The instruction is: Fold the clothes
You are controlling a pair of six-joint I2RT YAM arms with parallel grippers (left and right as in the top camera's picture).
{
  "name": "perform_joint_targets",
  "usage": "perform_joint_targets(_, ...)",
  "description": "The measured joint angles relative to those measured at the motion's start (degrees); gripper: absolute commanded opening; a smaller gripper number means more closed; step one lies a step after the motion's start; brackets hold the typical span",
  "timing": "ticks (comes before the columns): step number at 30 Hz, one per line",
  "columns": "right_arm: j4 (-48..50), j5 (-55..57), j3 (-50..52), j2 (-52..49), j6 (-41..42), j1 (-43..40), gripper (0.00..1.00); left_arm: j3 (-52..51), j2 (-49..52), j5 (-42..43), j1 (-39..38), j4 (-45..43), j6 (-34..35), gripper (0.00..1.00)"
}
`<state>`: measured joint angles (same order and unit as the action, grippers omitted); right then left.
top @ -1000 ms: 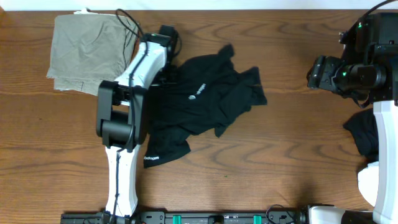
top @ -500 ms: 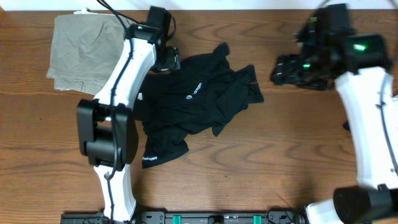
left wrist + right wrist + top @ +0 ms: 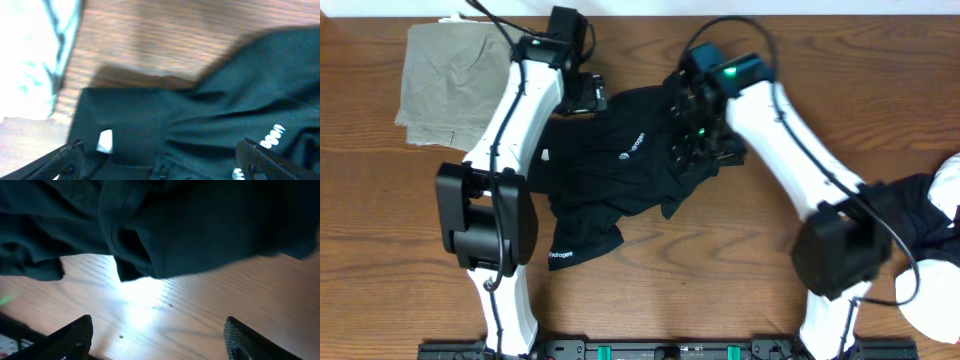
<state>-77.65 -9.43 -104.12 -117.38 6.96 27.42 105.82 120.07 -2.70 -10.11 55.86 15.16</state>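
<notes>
A crumpled black shirt [image 3: 630,165] with small white logos lies mid-table. My left gripper [image 3: 584,96] hovers over its upper-left edge. In the left wrist view the left gripper [image 3: 165,162] stands wide open over black cloth [image 3: 210,115] and a white tag [image 3: 105,141], gripping nothing. My right gripper [image 3: 693,125] is over the shirt's right side. Seen from the right wrist, the right gripper [image 3: 160,340] is open over bare wood, with the shirt's hem [image 3: 165,235] just beyond its fingertips. A second black garment [image 3: 920,215] lies at the far right, partly behind the right arm.
A folded olive-khaki garment [image 3: 460,70] lies at the back left, close to the left arm's forearm. The wooden table [image 3: 720,270] shows in front of the shirt. The right arm's links [image 3: 820,190] cross from the front right to the shirt.
The left gripper has opened and let go of the shirt's upper-left edge. The right arm has swung from the far right across to the shirt's right side.
</notes>
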Motion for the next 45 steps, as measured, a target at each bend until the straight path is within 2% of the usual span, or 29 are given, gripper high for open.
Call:
perform_joint_targets(7,3.56,0.37,0.0,-4.13,1.14,2.75,0.77,0.0,0.0,-0.76,5.77,2.84,1.81,0.98)
perform_joint_targets(10,4.9,0.39,0.0,-5.73,1.51,3.96,0.62,0.0,0.0,-0.92,6.71,3.8,2.03,0.98)
perform_joint_targets(12,5.03,0.44,0.0,-6.71,1.86,4.59,0.58,0.0,0.02,-0.94,6.71,4.17,2.21,0.98)
perform_joint_targets(28,7.82,4.13,1.79,-8.79,2.03,8.04,0.59,0.0,0.02,-0.94,6.54,4.94,2.67,0.98)
perform_joint_targets(35,8.07,4.5,2.97,-8.79,3.17,8.04,0.31,0.0,0.02,-0.94,6.54,5.22,2.67,0.98)
perform_joint_targets(40,7.78,4.7,2.99,-8.79,4.26,8.04,0.22,0.0,0.02,-0.92,6.54,5.25,2.67,0.98)
perform_joint_targets(42,7.56,4.76,2.99,-8.79,4.35,8.04,0.12,0.0,0.02,-0.7,6.54,5.25,2.67,0.98)
perform_joint_targets(43,7.32,4.79,2.99,-8.79,4.46,8.04,0.03,0.0,0.02,-0.61,6.54,5.25,2.67,0.98)
perform_joint_targets(45,6.54,4.85,3.02,-8.79,4.76,8.04,0.01,0.0,0.02,0.11,6.56,5.18,2.64,0.98)
